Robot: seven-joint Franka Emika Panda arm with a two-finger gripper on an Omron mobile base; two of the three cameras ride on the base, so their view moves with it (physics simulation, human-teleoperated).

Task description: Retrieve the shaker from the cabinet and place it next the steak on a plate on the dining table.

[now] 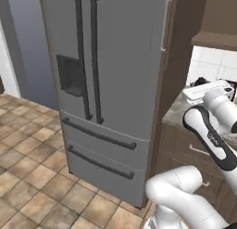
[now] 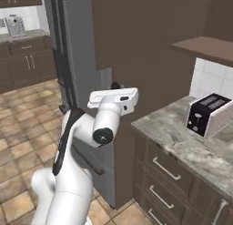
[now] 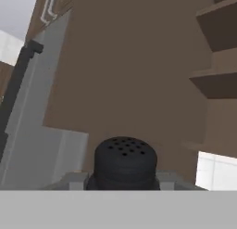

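Clearly the gripper (image 3: 124,184) is clamped on the small black cylindrical shaker (image 3: 125,162) with a perforated top, beside the grey steel fridge (image 1: 106,75); carry it upright, swinging wide of the panel.

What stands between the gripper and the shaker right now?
Nothing. The gripper is already shut on the shaker, whose perforated black top shows in the hand view. The dining table and plate are out of view, so that path cannot be judged.
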